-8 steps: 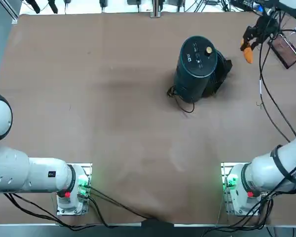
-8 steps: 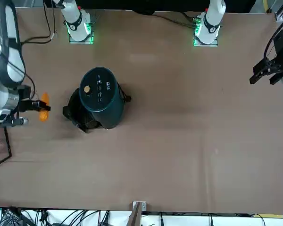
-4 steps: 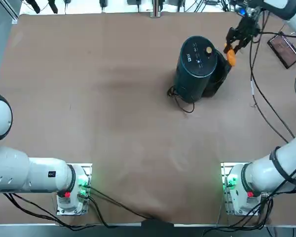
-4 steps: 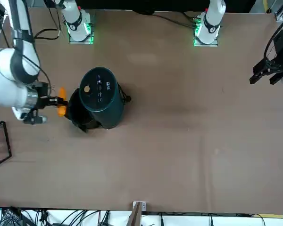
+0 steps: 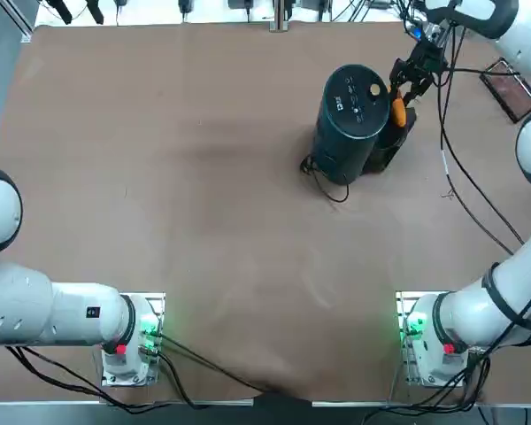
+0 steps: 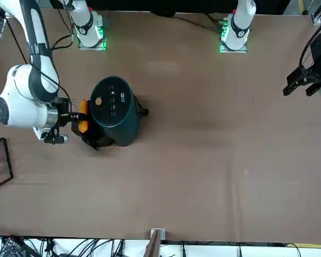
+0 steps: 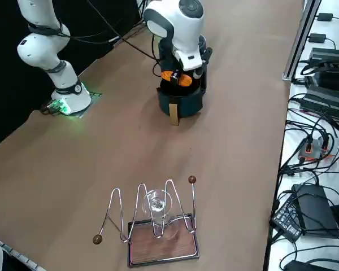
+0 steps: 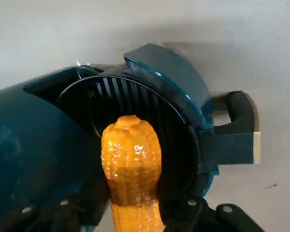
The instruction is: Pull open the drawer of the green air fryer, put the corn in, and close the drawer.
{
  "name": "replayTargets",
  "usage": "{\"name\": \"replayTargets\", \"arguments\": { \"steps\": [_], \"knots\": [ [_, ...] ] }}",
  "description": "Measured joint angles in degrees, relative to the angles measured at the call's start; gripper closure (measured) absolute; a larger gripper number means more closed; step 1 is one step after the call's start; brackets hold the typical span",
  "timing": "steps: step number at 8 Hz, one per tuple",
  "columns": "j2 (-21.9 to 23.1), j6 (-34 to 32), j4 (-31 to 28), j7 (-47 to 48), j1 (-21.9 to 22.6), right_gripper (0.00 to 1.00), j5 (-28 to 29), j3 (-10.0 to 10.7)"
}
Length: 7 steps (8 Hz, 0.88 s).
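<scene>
Over the last second I have been carrying the corn (image 8: 131, 159) in from the far right edge of the bench (image 5: 203, 204), and now I am holding it right over the pulled-out drawer (image 8: 183, 121) of the green air fryer (image 5: 352, 119). My right end effector (image 8: 135, 212) is gripping the lower half of the cob, fingers closed narrowly around it, so the tip is sticking out ahead of me above the slatted basket floor. The drawer is standing open on the fryer's right side, its handle (image 8: 234, 129) pointing away from the body. In the overhead view the corn is showing as an orange spot just beside the fryer's round top, above the dark basket. A wire rack with a glass (image 7: 156, 202) is sitting on a wooden tray well apart, nearer the bench's edge.
</scene>
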<state>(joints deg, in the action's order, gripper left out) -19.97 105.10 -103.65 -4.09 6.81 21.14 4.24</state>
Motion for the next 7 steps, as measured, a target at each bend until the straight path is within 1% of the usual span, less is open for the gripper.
{"name": "replayTargets", "arguments": {
  "steps": [2, 3, 4, 6, 7],
  "knots": [
    [-1.0, 0.1, 0.0, 0.0, 0.6, 0.29, 0.0, 0.0],
    [-1.1, 0.1, 0.0, 0.0, 0.8, 0.13, 0.0, 0.0],
    [-1.1, 0.1, 0.3, 0.0, 0.8, 0.00, 0.0, 0.1],
    [-0.6, 0.0, 1.4, 0.6, -0.2, 0.00, 0.0, 1.4],
    [-0.1, -0.3, 2.0, 3.2, -2.5, 0.00, 0.1, 2.1]
  ]
}}
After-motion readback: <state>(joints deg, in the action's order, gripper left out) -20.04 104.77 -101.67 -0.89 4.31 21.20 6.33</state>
